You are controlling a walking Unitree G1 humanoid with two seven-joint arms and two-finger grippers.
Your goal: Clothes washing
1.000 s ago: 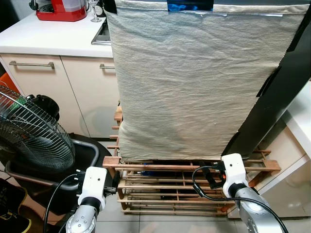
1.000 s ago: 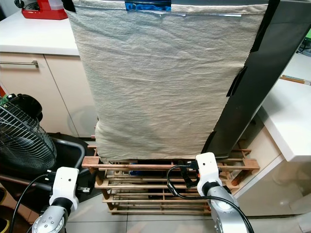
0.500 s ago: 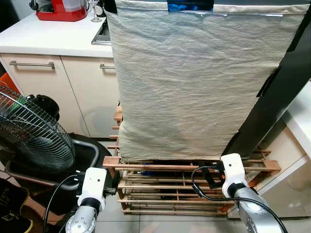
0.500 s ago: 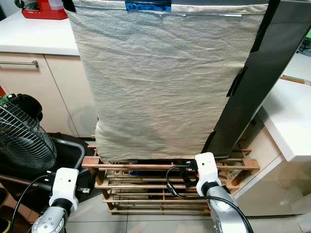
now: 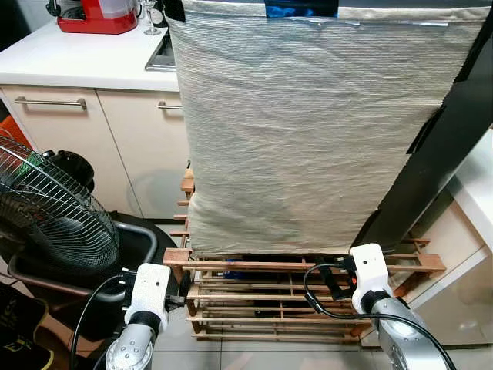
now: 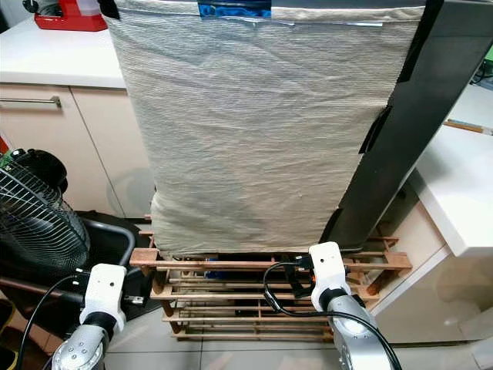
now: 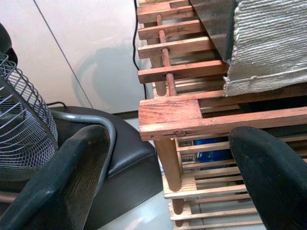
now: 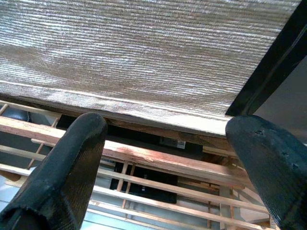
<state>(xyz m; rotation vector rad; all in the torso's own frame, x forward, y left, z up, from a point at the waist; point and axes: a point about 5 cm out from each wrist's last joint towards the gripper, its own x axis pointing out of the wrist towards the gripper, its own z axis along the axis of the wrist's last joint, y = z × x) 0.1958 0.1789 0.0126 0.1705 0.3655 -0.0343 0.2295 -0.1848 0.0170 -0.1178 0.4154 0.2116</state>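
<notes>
A large pale woven cloth (image 5: 308, 131) hangs down over a tall upright thing and ends on a wooden slatted rack (image 5: 300, 266) on the floor. A black panel (image 5: 443, 146) leans along its right side. My left gripper (image 7: 168, 177) is low and open, facing the rack's left corner post (image 7: 168, 117) and the cloth's lower hem (image 7: 268, 81), with nothing between its fingers (image 7: 72, 167). My right gripper (image 8: 168, 163) is also open, just below the cloth's bottom edge (image 8: 144, 103) and in front of the rack's slats (image 8: 158, 160). Both silver wrists, left (image 5: 150, 289) and right (image 5: 368, 270), sit near the rack's front.
A wire-caged fan (image 5: 50, 216) stands at the left over a black padded seat (image 5: 135, 243). Cream cabinets (image 5: 131, 131) with metal handles (image 5: 50, 102) carry a white counter (image 5: 77, 54) and a red appliance (image 5: 98, 15). Another white counter (image 5: 477, 185) is at the right. A person in black clothing is partly in view at the lower left.
</notes>
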